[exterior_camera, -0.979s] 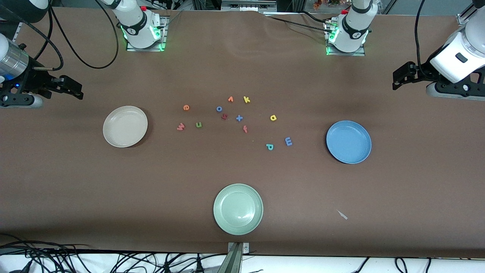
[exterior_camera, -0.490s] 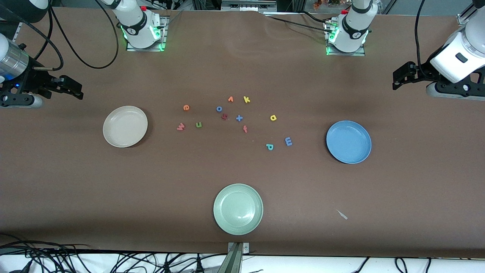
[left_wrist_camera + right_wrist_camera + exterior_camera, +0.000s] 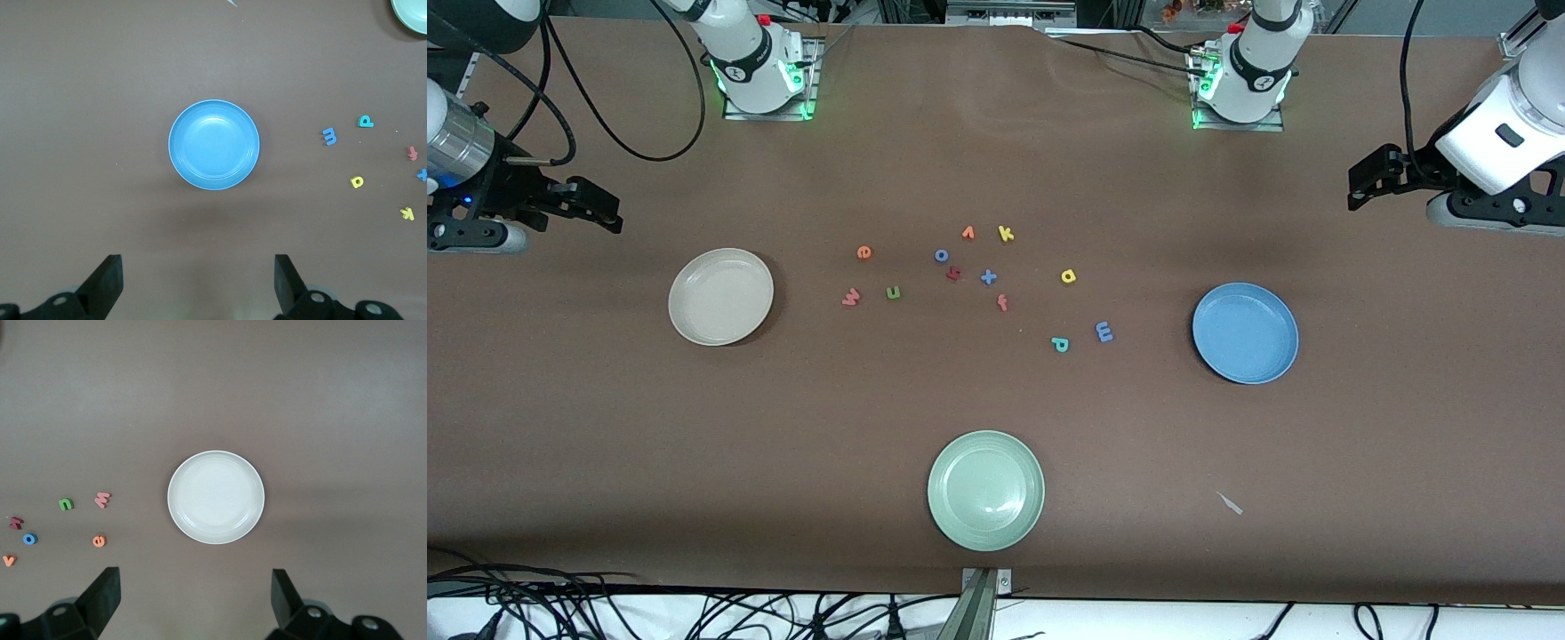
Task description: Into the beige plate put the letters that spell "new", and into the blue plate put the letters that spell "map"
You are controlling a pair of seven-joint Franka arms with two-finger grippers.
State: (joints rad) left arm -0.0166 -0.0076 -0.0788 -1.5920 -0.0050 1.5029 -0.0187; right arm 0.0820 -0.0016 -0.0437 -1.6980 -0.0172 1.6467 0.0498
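Note:
The beige plate point(image 3: 720, 296) point(image 3: 215, 497) lies empty toward the right arm's end, the blue plate point(image 3: 1245, 332) point(image 3: 213, 145) empty toward the left arm's end. Between them lie the green n point(image 3: 893, 292), orange e point(image 3: 863, 252) and salmon w point(image 3: 851, 297) closer to the beige plate, and the blue m point(image 3: 1104, 332), yellow a point(image 3: 1068, 276) and teal p point(image 3: 1059, 344) closer to the blue plate. My right gripper point(image 3: 605, 209) point(image 3: 195, 603) hangs open over the table's end beside the beige plate. My left gripper point(image 3: 1360, 182) point(image 3: 198, 287) hangs open beside the blue plate. Both hold nothing.
Other letters sit among the cluster: orange v point(image 3: 967, 233), yellow k point(image 3: 1006, 234), blue o point(image 3: 941, 255), a blue cross shape point(image 3: 988, 276), red f point(image 3: 1002, 303) and a dark red one point(image 3: 953, 274). A pale green plate point(image 3: 985, 490) lies nearer the front camera.

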